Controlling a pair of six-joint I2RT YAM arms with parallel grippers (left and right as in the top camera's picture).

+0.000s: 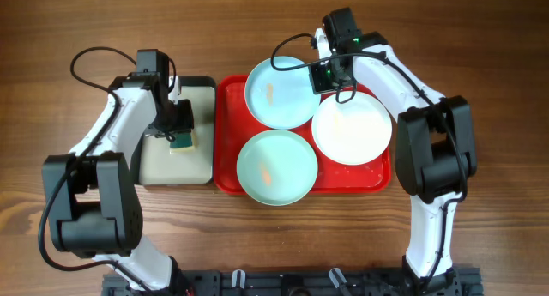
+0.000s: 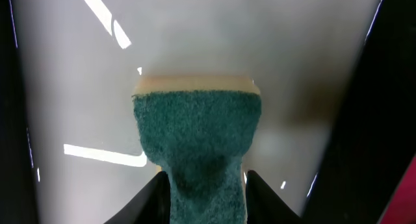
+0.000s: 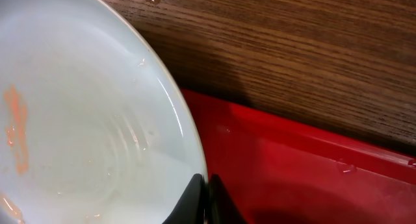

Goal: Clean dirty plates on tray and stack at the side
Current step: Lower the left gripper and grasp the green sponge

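Note:
The red tray (image 1: 225, 172) holds three plates. A pale aqua plate (image 1: 276, 94) with an orange smear lies at its far left. A second aqua plate (image 1: 276, 166) with an orange smear lies at the front. A white plate (image 1: 352, 127) lies at the right. My right gripper (image 1: 321, 76) is shut on the right rim of the far aqua plate (image 3: 78, 120), with the fingers pinching its edge (image 3: 205, 201) above the tray (image 3: 292, 178). My left gripper (image 1: 178, 133) is shut on a green sponge (image 2: 198, 146) over the cream tray (image 2: 78, 87).
The black-rimmed cream tray (image 1: 159, 163) stands to the left of the red tray. Bare wooden table (image 1: 480, 56) lies all round. A black rail (image 1: 283, 283) runs along the front edge.

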